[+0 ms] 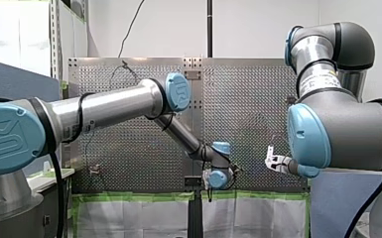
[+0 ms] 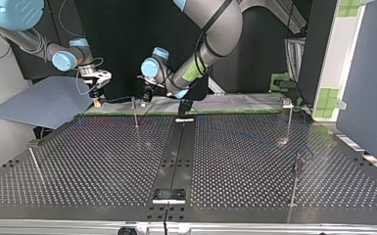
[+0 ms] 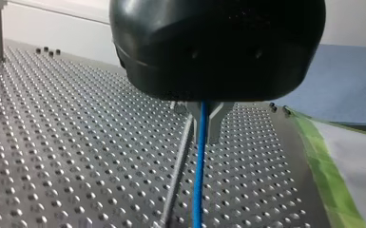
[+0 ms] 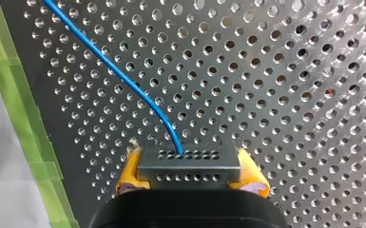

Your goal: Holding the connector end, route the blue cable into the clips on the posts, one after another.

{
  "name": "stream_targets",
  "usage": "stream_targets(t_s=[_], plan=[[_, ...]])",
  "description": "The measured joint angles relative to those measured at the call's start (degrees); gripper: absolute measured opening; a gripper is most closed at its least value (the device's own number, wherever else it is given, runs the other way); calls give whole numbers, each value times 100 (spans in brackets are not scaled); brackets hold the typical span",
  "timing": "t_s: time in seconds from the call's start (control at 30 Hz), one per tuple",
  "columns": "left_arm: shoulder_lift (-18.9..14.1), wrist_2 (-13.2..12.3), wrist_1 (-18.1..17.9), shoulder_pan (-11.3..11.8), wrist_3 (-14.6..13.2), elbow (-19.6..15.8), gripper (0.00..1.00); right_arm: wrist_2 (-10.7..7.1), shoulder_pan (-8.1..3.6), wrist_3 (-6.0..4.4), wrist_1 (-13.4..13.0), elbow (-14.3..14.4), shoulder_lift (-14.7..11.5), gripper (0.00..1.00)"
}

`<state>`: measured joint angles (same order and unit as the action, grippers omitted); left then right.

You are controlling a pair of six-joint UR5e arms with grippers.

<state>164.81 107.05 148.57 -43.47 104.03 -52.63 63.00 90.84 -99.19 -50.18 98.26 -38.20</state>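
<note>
The blue cable (image 4: 123,78) runs from a grey metal connector (image 4: 188,164), and my right gripper (image 4: 190,175) is shut on that connector with its yellow pads (image 4: 129,173). My left gripper (image 3: 203,135), black with metal fingers, is shut on the cable (image 3: 199,175) further along, just above a thin post (image 3: 177,180). In the top view my right gripper (image 2: 97,102) is at the far left and my left gripper (image 2: 146,98) is beside it. The cable (image 2: 120,99) is stretched between them, above a clip post (image 2: 135,112).
Three more thin posts stand on the perforated table: one at the top view's left (image 2: 34,164), and two at its right (image 2: 289,122) (image 2: 295,181). Green tape (image 4: 16,95) marks the table's edge. A blue-grey board (image 2: 44,103) lies beyond the table at the left.
</note>
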Motion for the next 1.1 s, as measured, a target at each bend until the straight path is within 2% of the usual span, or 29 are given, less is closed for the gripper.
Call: stream_targets(t_s=[0.37, 0.77, 0.97, 1.1], plan=[[70, -149, 7, 110, 374, 0, 0, 11, 7, -14, 5, -115, 1, 0], [64, -311, -71, 130, 527, 243, 0, 1, 8, -39, 6, -230, 2, 0], [64, -254, -70, 160, 585, 319, 0, 16, 11, -51, 13, -293, 2, 0], [69, -155, -63, 199, 590, 324, 0, 143, 22, -90, 13, -340, 1, 0]])
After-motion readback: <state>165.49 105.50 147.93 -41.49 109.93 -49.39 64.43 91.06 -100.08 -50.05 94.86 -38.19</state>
